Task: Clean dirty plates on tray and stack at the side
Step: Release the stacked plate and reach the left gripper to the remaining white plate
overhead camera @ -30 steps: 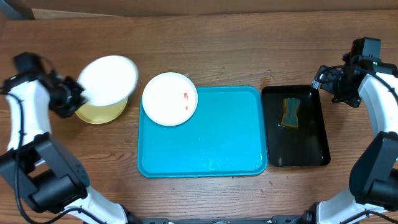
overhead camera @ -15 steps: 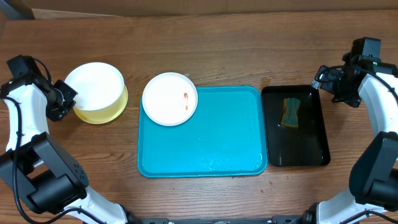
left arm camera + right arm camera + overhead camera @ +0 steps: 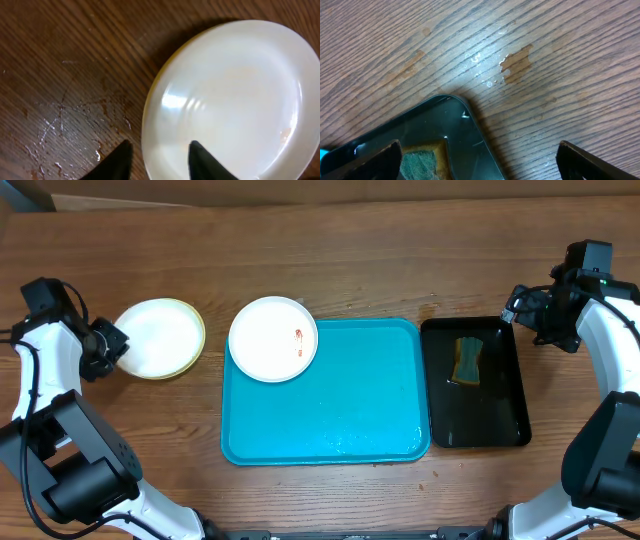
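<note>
A clean-looking white plate lies flat on the pale yellow-green rimmed plate, left of the turquoise tray. My left gripper is at this white plate's left edge. In the left wrist view my gripper straddles the plate's rim with a narrow gap, one finger over the wood and one over the plate. Another white plate, with a small red-brown smear, sits on the tray's far left corner. My right gripper is open and empty above the black tray's far right corner.
A narrow black tray stands right of the turquoise tray and holds a green-and-yellow sponge. The right wrist view shows its corner, the sponge and wet marks on the wood.
My left gripper has lowered the white plate from a raised tilt until it lies flat on the yellow-green plate. The right arm has not moved.
</note>
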You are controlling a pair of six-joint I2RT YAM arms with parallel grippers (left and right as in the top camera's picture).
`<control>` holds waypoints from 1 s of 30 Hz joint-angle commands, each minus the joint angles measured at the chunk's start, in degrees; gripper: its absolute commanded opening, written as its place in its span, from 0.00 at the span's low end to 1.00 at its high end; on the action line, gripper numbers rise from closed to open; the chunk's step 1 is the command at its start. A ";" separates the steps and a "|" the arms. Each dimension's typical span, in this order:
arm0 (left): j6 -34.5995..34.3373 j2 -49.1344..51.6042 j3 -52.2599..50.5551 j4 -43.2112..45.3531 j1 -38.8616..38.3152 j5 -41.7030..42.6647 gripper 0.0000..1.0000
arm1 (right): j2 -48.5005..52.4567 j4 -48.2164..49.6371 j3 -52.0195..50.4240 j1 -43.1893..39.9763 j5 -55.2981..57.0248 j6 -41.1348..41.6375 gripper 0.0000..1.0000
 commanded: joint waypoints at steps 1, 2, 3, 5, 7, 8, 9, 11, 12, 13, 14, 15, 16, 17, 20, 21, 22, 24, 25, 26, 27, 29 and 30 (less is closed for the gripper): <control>4.15 0.22 -0.15 0.70 -0.37 5.88 0.53 | -0.31 0.24 0.87 -0.07 -0.24 0.17 1.00; 6.58 0.20 0.04 0.85 -0.37 9.33 0.58 | -0.31 0.24 0.87 -0.07 -0.24 0.17 1.00; 9.40 0.20 0.39 0.72 -0.39 13.31 0.63 | -0.33 0.24 0.87 -0.07 -0.24 0.17 1.00; 11.91 0.09 0.72 0.00 -0.42 20.37 0.66 | -0.33 0.24 0.87 -0.07 -0.24 0.17 1.00; 14.62 -0.11 0.72 -1.44 -0.59 28.06 0.67 | -0.31 0.24 0.87 -0.07 -0.24 0.17 1.00; 15.78 -0.15 0.72 -2.36 -0.87 30.12 0.66 | -0.31 0.24 0.87 -0.07 -0.24 0.17 1.00; 16.59 -0.17 0.72 -3.41 -1.33 31.28 0.66 | -0.31 0.24 0.87 -0.07 -0.24 0.17 1.00; 17.05 -0.17 0.70 -5.68 -3.04 30.51 0.65 | -0.31 0.24 0.87 -0.07 -0.24 0.17 1.00; 17.07 -0.17 0.66 -6.40 -4.11 29.86 0.62 | -0.31 0.24 0.87 -0.07 -0.24 0.17 1.00; 17.07 -0.17 0.66 -7.15 -5.60 28.72 0.62 | -0.31 0.24 0.87 -0.07 -0.24 0.17 1.00; 17.05 -0.17 0.66 -7.50 -6.97 27.41 0.61 | -0.31 0.24 0.87 -0.07 -0.24 0.17 1.00; 17.00 -0.17 0.66 -7.58 -8.50 25.92 0.52 | -0.31 0.24 0.87 -0.07 -0.24 0.17 1.00; 16.98 -0.17 0.66 -7.56 -10.43 24.11 0.46 | -0.31 0.24 0.87 -0.07 -0.24 0.17 1.00; 16.72 -0.17 0.66 -7.52 -12.11 22.58 0.43 | -0.31 0.24 0.87 -0.07 -0.24 0.17 1.00; 14.21 -0.17 0.66 -7.23 -17.59 18.71 0.42 | -0.31 0.24 0.87 -0.07 -0.24 0.17 1.00; 13.14 -0.17 0.66 -6.99 -19.30 17.53 0.42 | -0.33 0.24 0.87 -0.07 -0.24 0.17 1.00; 11.69 -0.17 0.66 -6.58 -21.29 15.89 0.43 | -0.31 0.24 0.87 -0.07 -0.24 0.17 1.00; 8.81 -0.17 0.66 -5.68 -24.33 11.98 0.43 | -0.31 0.24 0.87 -0.07 -0.24 0.17 1.00; 7.08 -0.17 0.66 -5.25 -25.88 9.46 0.44 | -0.31 0.24 0.87 -0.07 -0.24 0.17 1.00; 6.10 -0.17 0.66 -4.90 -27.10 7.52 0.44 | -0.31 0.24 0.87 -0.07 -0.24 0.17 1.00; 5.73 -0.17 0.66 -4.52 -28.22 5.70 0.44 | -0.31 0.24 0.87 -0.07 -0.24 0.17 1.00; 5.77 -0.15 0.66 -3.82 -30.23 2.93 0.44 | -0.31 0.24 0.87 -0.07 -0.24 0.17 1.00; 5.75 -0.15 0.66 -3.58 -30.88 1.81 0.45 | -0.31 0.24 0.87 -0.07 -0.24 0.17 1.00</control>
